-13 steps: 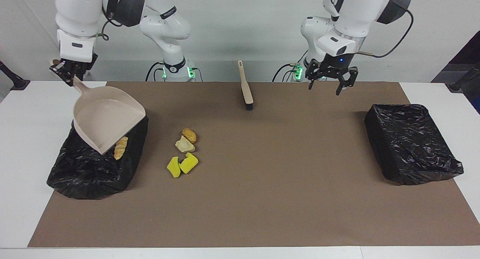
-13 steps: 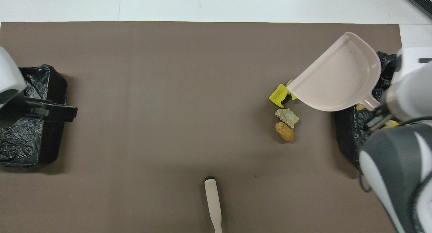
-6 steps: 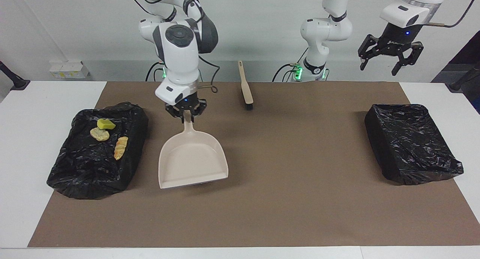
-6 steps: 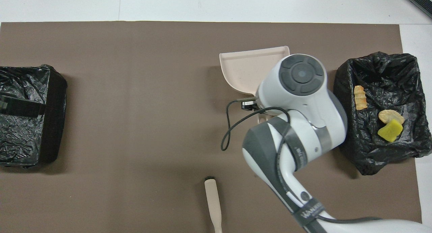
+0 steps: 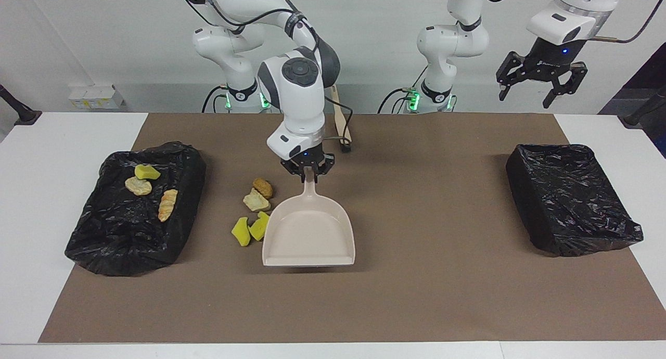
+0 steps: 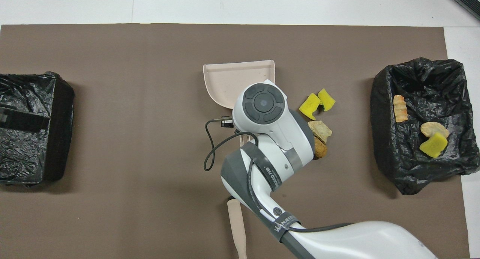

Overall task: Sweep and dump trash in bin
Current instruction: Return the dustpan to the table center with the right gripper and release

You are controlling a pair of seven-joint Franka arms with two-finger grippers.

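Lying beside right pincer (image 5: 309,177): trash (image 5: 253,212)

The dustpan (image 5: 310,234) is gripped at its handle by the right gripper (image 5: 309,172). Four trash chunks (image 5: 253,212) lie at its nine o'clock, three more in the bin (image 5: 104,244). The left gripper (image 5: 538,88) is held spread, raised.
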